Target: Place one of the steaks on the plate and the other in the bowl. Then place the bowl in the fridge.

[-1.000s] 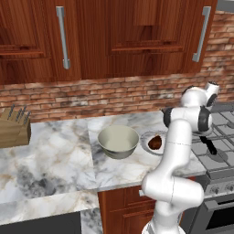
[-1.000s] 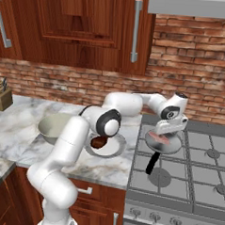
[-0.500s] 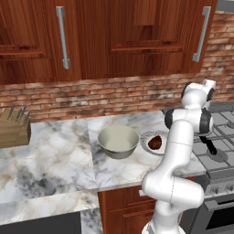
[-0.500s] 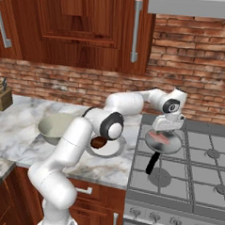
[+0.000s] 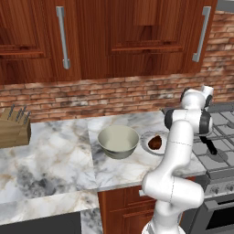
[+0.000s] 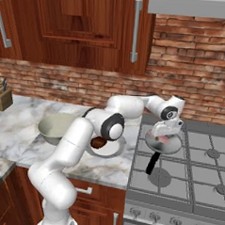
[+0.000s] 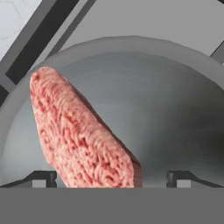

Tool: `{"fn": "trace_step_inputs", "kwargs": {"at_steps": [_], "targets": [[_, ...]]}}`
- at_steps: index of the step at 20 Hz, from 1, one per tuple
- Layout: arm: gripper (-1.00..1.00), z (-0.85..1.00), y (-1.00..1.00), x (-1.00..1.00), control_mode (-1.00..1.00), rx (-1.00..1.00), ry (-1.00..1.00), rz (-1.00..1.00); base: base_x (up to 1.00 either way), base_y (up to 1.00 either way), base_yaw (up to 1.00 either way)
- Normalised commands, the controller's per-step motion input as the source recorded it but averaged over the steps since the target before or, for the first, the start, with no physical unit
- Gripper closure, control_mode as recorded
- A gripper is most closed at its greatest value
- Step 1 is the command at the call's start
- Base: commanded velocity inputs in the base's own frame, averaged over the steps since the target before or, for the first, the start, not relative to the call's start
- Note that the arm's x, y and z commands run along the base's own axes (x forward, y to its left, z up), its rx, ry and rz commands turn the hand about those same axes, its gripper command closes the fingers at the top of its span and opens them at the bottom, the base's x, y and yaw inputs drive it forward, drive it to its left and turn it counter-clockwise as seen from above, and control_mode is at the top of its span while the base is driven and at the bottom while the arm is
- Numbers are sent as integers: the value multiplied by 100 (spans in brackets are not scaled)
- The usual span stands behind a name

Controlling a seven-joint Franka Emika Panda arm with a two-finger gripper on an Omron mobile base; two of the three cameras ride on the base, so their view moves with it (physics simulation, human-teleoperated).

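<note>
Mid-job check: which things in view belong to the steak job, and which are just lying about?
Job:
- pink steak in the frying pan, between the open gripper tips
- brown steak on the plate
- bowl, nothing in it

Lying about:
- knife block
- stove
- cabinets

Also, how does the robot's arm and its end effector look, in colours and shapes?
The arm is made of rounded, glossy white segments, with dark disc-shaped caps at its joints. No cables can be seen on it. The end effector has two small dark finger tips, angular in shape.
</note>
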Motion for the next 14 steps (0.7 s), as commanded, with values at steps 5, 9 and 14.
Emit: {"fn": "trace_step_inputs", "kwargs": {"at_steps": [5, 9, 14], "targets": [[-100, -31, 0, 0, -100, 0, 0, 7, 0, 0, 0], [100, -19, 0, 0, -100, 0, 0, 5, 0, 0, 0], [100, 0, 1, 0, -100, 0, 0, 0, 0, 0, 0]]}}
